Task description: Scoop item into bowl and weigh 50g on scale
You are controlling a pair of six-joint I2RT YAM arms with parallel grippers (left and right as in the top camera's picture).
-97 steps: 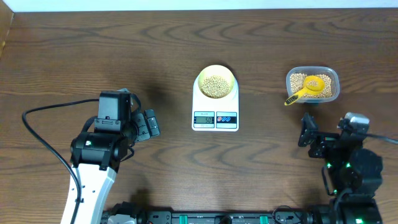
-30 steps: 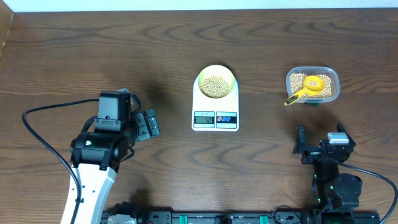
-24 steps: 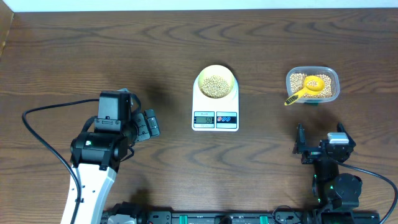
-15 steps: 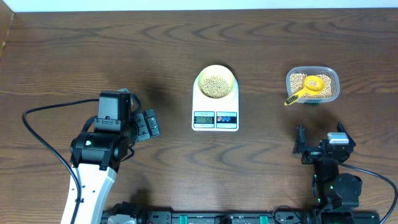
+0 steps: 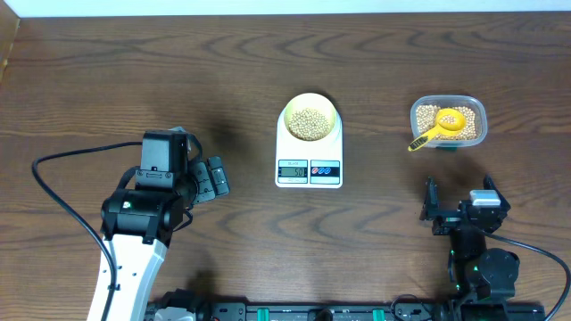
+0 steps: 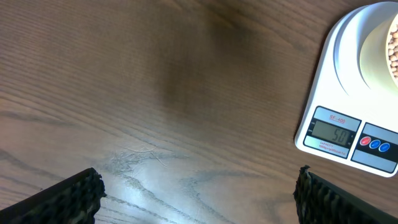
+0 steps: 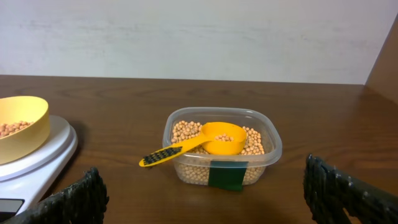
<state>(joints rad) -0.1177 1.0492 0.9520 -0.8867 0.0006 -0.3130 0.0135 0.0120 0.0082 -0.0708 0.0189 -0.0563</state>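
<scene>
The pale yellow bowl (image 5: 310, 119) stands on the white scale (image 5: 309, 160), filled with tan beans (image 5: 309, 123); its display (image 6: 329, 132) is lit. More beans (image 7: 186, 130) lie in the clear tub (image 5: 448, 122), with the yellow scoop (image 5: 442, 127) resting in it, handle over the front left rim. My left gripper (image 5: 214, 177) stands open over bare table to the left of the scale, nothing between its fingers (image 6: 68, 196). My right gripper (image 5: 432, 208) is open too, well above the table near the front edge, facing the tub (image 7: 221, 149) from a distance. It holds nothing.
A black cable (image 5: 67, 209) loops on the table by the left arm. A white wall (image 7: 186, 37) runs behind the table's far edge. Bare wood (image 5: 116, 80) lies at the back left and between the scale and tub.
The right arm pulled back toward the front edge between the earliest frame and a second ago. Nothing has moved in the last second.
</scene>
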